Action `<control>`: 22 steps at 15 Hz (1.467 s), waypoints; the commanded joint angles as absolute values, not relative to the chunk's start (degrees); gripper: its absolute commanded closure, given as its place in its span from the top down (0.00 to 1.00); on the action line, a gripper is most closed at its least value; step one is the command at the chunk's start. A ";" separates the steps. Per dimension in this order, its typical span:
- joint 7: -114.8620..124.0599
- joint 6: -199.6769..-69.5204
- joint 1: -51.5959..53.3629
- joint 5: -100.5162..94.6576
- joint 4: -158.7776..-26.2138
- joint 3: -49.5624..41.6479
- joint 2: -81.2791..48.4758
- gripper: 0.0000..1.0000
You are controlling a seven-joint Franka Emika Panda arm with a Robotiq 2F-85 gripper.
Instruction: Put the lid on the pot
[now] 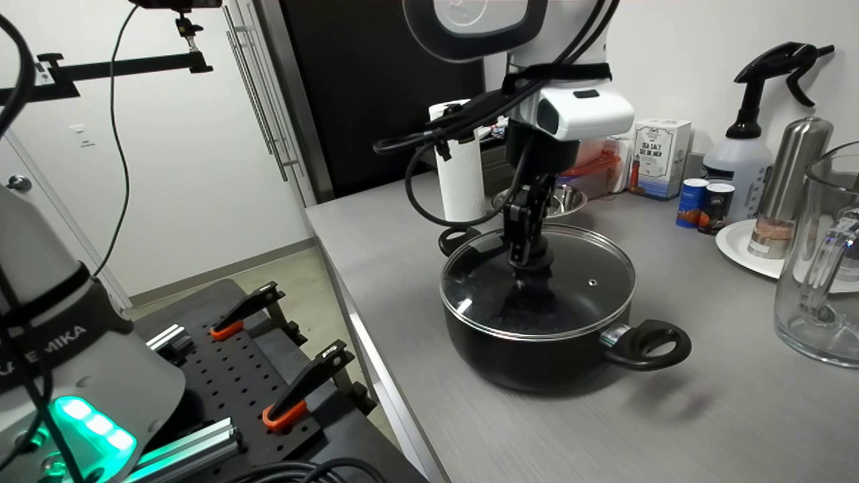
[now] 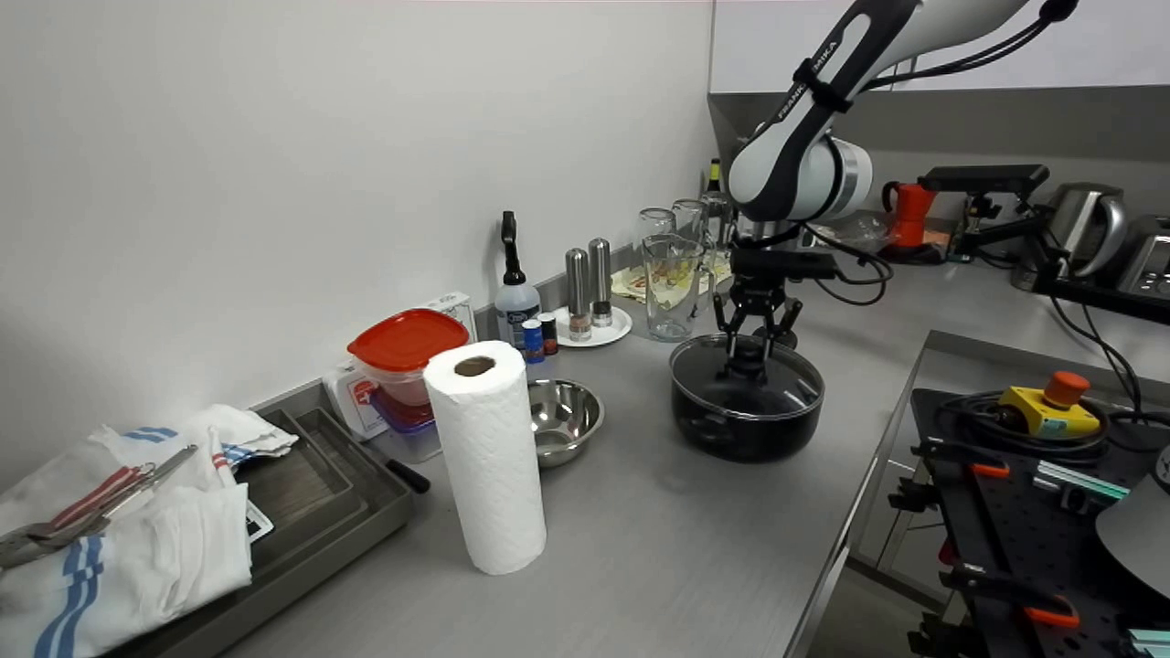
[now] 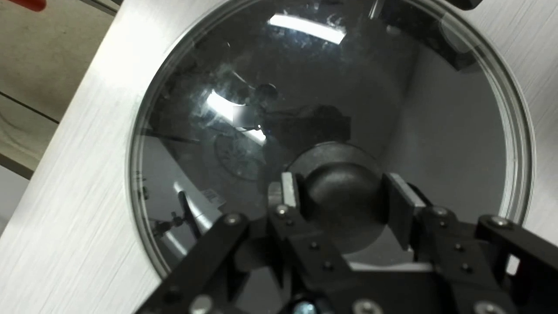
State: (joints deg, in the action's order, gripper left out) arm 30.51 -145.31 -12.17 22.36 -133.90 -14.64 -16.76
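Observation:
The black pot [image 1: 537, 365] stands upright on the grey counter and also shows in an exterior view [image 2: 745, 440]. The clear-glass lid [image 1: 584, 302] lies level on the pot's rim in both exterior views [image 2: 786, 388]. In the wrist view the lid [image 3: 449, 144] fills most of the picture and hides the pot's rim. My gripper [image 1: 528, 258] points straight down at the lid's centre and also shows in an exterior view [image 2: 749, 355]. In the wrist view its two pads [image 3: 342, 196] press against both sides of the dark round knob.
A shiny steel bowl [image 2: 569, 425] and a paper towel roll [image 2: 489, 466] stand near the pot. A glass jug [image 1: 815, 282] and a white plate [image 1: 745, 248] with grinders are on the wall side. The counter's edge [image 1: 376, 376] runs along the robot's side.

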 commanded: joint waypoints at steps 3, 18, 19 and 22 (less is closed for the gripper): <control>32.74 -148.82 -10.95 21.10 -133.92 -15.24 -16.68 0.25; 37.15 -149.56 -9.37 13.24 -134.97 -16.61 -15.37 0.25; 37.07 -149.51 -9.34 13.07 -135.14 -16.56 -15.23 0.25; 36.79 -149.45 -9.33 12.96 -135.45 -16.40 -14.75 0.25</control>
State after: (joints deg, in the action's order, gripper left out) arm 35.40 -149.70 -10.42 14.36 -134.36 -15.54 -16.84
